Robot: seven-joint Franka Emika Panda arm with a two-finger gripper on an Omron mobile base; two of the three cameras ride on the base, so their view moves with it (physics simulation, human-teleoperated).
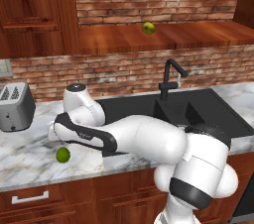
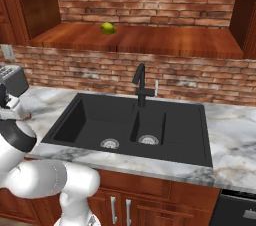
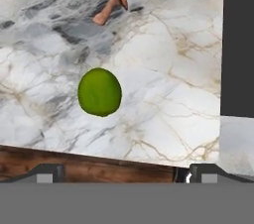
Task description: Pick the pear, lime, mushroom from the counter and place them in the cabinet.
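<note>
The white arm (image 1: pixel 149 141) rose from the base at the lower right of the left base view, bent at a thick elbow and reached left and low, its forearm lying nearly level. The wrist turned downward at the far end, so the hand pointed down. In the hand view the gripper (image 3: pixel 124 173) stood with its two dark fingertips (image 3: pixel 47 172) far apart, nothing between them. From the left base view the fingers themselves seemed hidden behind the wrist, so their spread could not be judged there.
</note>
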